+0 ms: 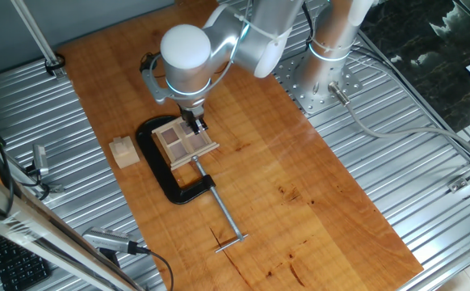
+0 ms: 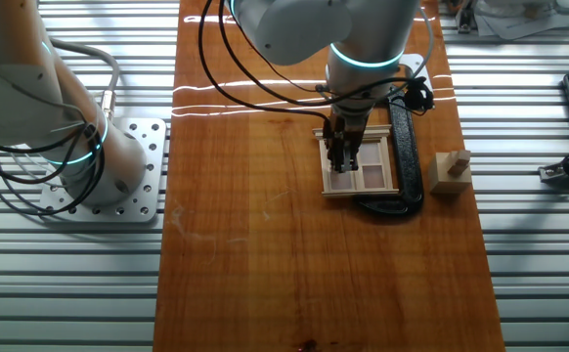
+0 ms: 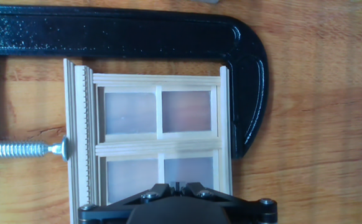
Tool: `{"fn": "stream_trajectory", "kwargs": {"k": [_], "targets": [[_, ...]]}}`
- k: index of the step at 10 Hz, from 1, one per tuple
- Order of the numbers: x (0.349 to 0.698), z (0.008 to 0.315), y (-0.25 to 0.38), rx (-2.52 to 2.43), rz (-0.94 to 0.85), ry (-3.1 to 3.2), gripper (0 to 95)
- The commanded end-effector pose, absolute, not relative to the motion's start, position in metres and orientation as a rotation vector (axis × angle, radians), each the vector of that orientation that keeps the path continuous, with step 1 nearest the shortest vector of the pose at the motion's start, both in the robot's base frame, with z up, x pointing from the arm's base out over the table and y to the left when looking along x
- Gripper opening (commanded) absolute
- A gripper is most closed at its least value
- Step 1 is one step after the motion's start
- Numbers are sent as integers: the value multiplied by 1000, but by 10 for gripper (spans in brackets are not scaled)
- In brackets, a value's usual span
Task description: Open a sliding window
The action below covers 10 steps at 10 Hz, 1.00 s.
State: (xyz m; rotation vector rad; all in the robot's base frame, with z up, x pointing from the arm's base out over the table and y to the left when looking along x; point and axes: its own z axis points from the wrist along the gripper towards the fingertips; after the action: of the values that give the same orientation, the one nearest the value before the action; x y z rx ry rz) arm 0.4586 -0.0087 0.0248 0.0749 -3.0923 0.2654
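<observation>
Hand view shows the gripper (image 3: pixel 178 185) low over the sliding window (image 3: pixel 158 148), its fingertips drawn narrowly together over the near pair of panes. The window lies flat on the wooden table (image 1: pixel 300 202), toward its far end by the arm's base, held inside the black C-clamp (image 3: pixel 168 37).

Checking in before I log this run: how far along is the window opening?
Done: the small light-wood four-pane sliding window lies on the table, held in the black C-clamp by its steel screw. In hand: the claw is low over the window's panes, in one half. Left: the slide itself; the panes look lined up, so it seems closed. The claw is shut.
</observation>
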Motion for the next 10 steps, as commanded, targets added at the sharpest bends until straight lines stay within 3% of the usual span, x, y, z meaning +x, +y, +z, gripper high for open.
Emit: {"fn": "stream_trajectory", "kwargs": {"k": [1,10], "targets": [[459,24,-8,64,264,-3096,0],[459,24,-8,63,262,-3106,0]]}}
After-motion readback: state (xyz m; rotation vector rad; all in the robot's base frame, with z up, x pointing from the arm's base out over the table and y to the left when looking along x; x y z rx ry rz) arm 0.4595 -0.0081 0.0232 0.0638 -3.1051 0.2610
